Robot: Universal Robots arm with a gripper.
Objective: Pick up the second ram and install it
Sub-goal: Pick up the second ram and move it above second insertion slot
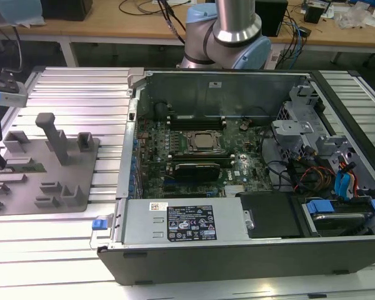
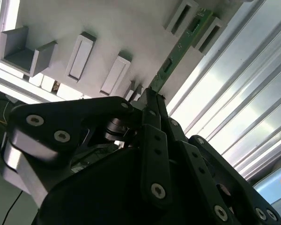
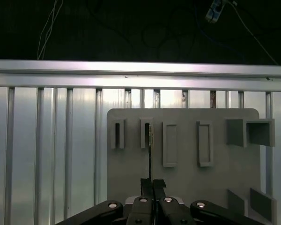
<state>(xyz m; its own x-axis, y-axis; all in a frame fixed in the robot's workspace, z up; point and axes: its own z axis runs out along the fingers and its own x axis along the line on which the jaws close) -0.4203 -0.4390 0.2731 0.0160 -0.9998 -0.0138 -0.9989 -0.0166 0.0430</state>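
Two black fingers of the claw are pinched shut on the second ram, with just that thin board between them. I see this grip in both wrist views. The ram is a long, flat, green stick with small dark chips. One end is in the claw, and the other end hangs in the air above the gray tray.

In the exterior view the claw and tray are at nine o'clock. The tray looks smooth and dull, with box-shaped slots and one tall post standing up. It lies on a shiny table made of long metal ribs. At three o'clock from the tray is the open computer case, a gray metal box. A square silver chip shines in the middle of its green board. At twelve o'clock stands the round gray and blue arm. Bright blue tabs and tangled wires sit at three o'clock.
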